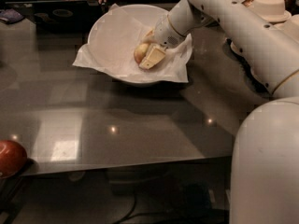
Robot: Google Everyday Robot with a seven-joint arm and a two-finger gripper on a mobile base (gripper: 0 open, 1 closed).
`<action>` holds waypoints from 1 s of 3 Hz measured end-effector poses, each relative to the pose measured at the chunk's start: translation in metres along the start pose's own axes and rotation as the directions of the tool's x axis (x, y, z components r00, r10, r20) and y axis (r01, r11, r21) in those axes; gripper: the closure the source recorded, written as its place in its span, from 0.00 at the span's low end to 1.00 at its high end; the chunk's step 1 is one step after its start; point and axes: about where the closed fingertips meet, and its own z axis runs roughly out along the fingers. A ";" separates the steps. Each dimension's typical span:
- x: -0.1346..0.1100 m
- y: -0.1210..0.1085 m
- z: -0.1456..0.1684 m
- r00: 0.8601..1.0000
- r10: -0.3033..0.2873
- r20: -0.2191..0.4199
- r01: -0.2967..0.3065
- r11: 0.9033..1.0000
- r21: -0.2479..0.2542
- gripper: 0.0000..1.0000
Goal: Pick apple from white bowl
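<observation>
End effector (149,56) sits low inside the white bowl (140,81), with the apple (139,52) touching its bowl-centre side; cannot tell whether it is clamped on the apple.

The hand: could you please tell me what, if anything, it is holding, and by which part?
It cannot be told: the hand sits inside the white bowl, right against the apple, but no closed grip shows.
</observation>
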 end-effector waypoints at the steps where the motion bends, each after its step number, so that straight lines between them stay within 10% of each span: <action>1: 0.000 0.000 0.000 1.000 0.000 0.000 0.000 1.000 0.000 1.00; 3: -0.014 0.005 -0.022 0.996 -0.004 0.093 0.003 1.000 0.004 1.00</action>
